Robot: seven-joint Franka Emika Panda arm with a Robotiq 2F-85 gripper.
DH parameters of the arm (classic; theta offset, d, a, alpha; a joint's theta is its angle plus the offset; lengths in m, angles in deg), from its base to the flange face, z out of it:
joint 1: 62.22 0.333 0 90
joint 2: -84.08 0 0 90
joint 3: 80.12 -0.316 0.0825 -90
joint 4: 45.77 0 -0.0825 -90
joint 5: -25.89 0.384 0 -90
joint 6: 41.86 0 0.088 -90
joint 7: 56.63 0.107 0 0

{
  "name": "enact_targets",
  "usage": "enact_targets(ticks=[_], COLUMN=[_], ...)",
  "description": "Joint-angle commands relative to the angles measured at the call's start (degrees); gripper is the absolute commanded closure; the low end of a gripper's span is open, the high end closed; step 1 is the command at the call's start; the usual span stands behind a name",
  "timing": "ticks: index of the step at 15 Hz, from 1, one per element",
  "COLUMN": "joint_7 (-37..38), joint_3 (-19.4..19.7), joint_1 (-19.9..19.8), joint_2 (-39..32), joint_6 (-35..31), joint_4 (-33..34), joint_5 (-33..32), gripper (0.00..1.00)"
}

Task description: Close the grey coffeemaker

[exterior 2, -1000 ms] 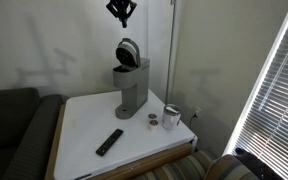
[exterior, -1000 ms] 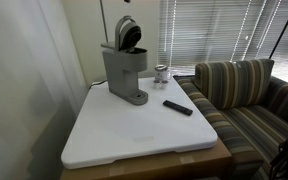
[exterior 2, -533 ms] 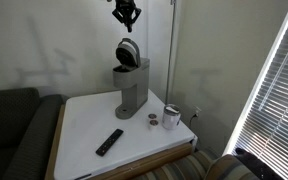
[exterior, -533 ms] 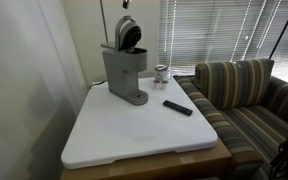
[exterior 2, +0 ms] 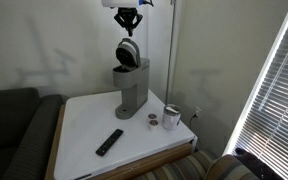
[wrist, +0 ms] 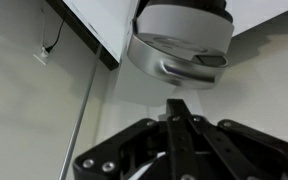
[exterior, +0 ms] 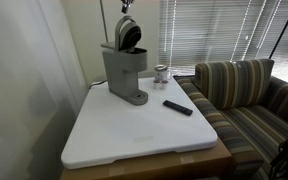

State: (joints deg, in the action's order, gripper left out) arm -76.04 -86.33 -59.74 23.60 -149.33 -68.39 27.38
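The grey coffeemaker (exterior: 126,72) stands at the back of the white table (exterior: 134,140), close to the wall. Its round lid (exterior 2: 129,52) is tipped up, so the top is open. The claw (exterior 2: 130,26) hangs in the air right above the lid and does not touch it. In the wrist view its two fingers (wrist: 172,130) are pressed tight together, with nothing between them. A black remote (exterior: 178,107) lies flat on the table. A small jar (exterior 2: 171,116) stands near the machine.
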Motion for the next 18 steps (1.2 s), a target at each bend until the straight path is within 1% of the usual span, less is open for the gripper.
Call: enact_targets(ticks=[1,11,18], joint_7=[-1.5,-1.8,0.2], joint_3=[-1.6,-3.9,-3.7], joint_1=[-1.3,-1.3,-1.9], joint_2=[2.2,0.5,1.1], joint_6=[2.9,2.1,4.3], joint_4=[-2.3,-3.0,-2.9], joint_5=[1.4,1.4,1.3], gripper=[1.0,1.0,1.0])
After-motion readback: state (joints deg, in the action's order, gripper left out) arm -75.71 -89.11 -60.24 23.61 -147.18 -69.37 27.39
